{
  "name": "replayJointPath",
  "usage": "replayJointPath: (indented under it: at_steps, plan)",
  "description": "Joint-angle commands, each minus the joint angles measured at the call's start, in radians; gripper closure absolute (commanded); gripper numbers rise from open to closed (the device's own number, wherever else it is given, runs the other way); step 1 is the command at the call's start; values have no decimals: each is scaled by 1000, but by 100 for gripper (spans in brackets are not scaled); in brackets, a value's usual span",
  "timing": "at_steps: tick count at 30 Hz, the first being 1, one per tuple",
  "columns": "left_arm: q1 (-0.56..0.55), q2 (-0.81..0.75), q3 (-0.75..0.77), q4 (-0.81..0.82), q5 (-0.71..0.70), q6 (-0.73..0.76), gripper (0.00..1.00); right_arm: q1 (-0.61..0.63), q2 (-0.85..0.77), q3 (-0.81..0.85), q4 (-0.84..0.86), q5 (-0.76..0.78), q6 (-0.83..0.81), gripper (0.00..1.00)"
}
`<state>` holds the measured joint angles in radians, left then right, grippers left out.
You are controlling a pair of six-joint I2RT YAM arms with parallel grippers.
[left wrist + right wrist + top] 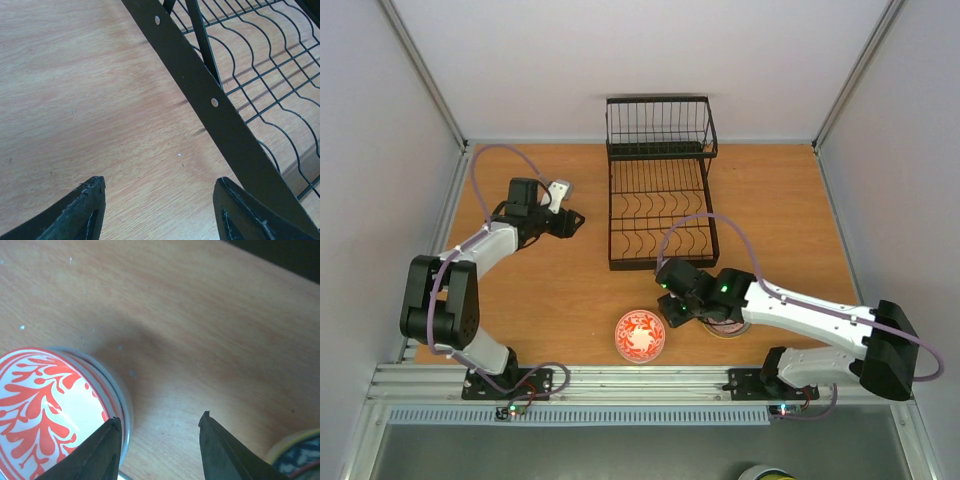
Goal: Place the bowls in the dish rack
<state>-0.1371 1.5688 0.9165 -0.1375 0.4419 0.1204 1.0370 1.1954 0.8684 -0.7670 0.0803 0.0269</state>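
A white bowl with a red pattern (640, 336) stands upright on the table near the front edge; it fills the lower left of the right wrist view (45, 410). My right gripper (672, 318) (160, 427) is open just right of it, one finger at the bowl's rim. A second bowl with a blue-green pattern (728, 326) lies mostly hidden under my right arm; its edge shows in the right wrist view (300, 455). The black wire dish rack (658, 190) stands empty at the back centre. My left gripper (570, 222) (160, 192) is open, empty, beside the rack's left rail (210, 100).
The enclosure's walls close in the table on the left, right and back. Purple cables loop over both arms. Bare wood lies left of the rack (550, 290) and right of it (770, 210).
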Motion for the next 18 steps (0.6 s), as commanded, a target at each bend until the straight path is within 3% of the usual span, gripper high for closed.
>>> replayJointPath:
  at_steps: [1, 11, 18]
  plan:
    - [2, 9, 21, 40, 17, 13, 40, 43, 45, 17, 37, -4, 47, 56]
    - [2, 8, 21, 35, 25, 15, 40, 117, 103, 47, 48, 27, 87, 57]
    - [2, 4, 17, 32, 30, 18, 40, 150, 165, 54, 51, 32, 112, 69]
